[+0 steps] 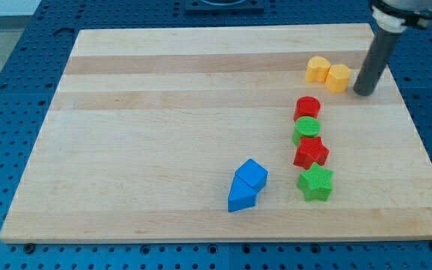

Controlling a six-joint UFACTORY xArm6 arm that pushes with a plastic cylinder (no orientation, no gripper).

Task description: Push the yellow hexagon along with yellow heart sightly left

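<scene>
The pale wooden bench (201, 90) carries two yellow plastic blocks near the view's top right: the yellow heart (318, 69) on the left and the yellow hexagon (338, 77) touching it on the right. My tip (364, 92), the lower end of the straight dark rod, sits on the board just beside the hexagon on its right side, seemingly a sliver apart from it. There is no pincer on this arm, so nothing is spread or pinched; the rod alone does the work.

Below the yellow pair runs a column of other blocks: a red cylinder (307, 107), a green cylinder (306, 130), a red star (310, 152) and a green star (315, 182), each close to the next. Further toward the view's bottom, well apart from the task's things, lie a blue cube-like block (253, 173) and a blue wedge-shaped block (241, 195), touching one another.

As I judge it, the approach is done and the push itself is about to start. The next move calls for a short, straight slide toward the view's left, through the hexagon's middle, so that the hexagon presses the heart along ahead of it. Aiming too low could swing the pair down toward the red cylinder.
</scene>
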